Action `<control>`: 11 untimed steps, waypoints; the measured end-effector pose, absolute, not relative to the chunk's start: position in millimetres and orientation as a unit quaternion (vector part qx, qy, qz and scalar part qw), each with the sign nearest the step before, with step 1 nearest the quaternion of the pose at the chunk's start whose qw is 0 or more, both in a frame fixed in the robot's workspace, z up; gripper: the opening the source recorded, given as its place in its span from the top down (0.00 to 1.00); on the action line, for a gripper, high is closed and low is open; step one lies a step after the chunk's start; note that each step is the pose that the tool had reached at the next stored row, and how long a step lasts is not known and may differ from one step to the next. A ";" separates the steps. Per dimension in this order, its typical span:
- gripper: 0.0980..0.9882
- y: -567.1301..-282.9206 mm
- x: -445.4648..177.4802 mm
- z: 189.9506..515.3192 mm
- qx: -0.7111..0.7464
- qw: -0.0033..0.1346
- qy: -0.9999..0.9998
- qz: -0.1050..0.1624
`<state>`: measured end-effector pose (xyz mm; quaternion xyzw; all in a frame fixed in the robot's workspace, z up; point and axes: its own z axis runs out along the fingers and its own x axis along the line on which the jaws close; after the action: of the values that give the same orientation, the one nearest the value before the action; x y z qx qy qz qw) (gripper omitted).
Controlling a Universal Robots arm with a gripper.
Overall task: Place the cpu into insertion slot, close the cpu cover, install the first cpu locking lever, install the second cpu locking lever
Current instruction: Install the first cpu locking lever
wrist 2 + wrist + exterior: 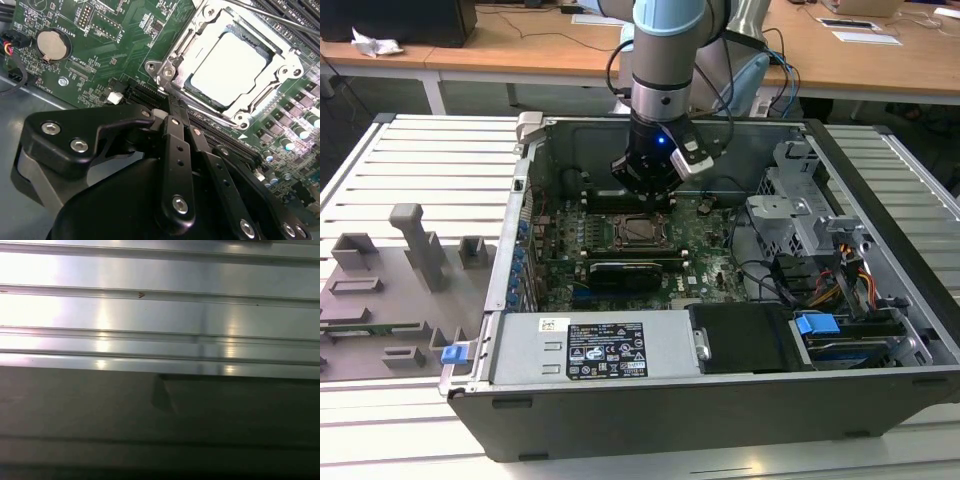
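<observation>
In the second wrist view the cpu [227, 67] lies flat with its pale silver top up in the insertion slot [190, 84], whose dark rim shows around it. The cpu cover [172, 65], a metal frame with a square window, lies down over the chip's edges. A thin lever rod [280, 17] runs along the socket's far side. My gripper [170, 106] is shut, its black fingers pressed together with the tips at the socket's near corner; I cannot tell whether they touch anything. In the exterior view the gripper [646, 200] hangs just above the insertion slot [642, 230] on the green motherboard.
A coin battery [51, 45] sits on the board beside the socket. A long black card [625, 272], the power supply [595, 348] and the drive cage [800, 215] crowd the open case. A grey fixture tray [390, 290] lies at the exterior view's left.
</observation>
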<state>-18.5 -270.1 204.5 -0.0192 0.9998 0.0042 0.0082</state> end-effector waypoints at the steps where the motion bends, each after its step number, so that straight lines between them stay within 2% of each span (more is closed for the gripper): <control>1: 0.99 -270.0 -18.4 204.9 -0.019 0.008 1.000 0.004; 11: 0.99 -269.9 -18.4 202.8 -0.019 0.008 1.000 0.000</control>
<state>-18.4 -269.9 202.8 -0.0192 0.9998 -0.0004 0.0080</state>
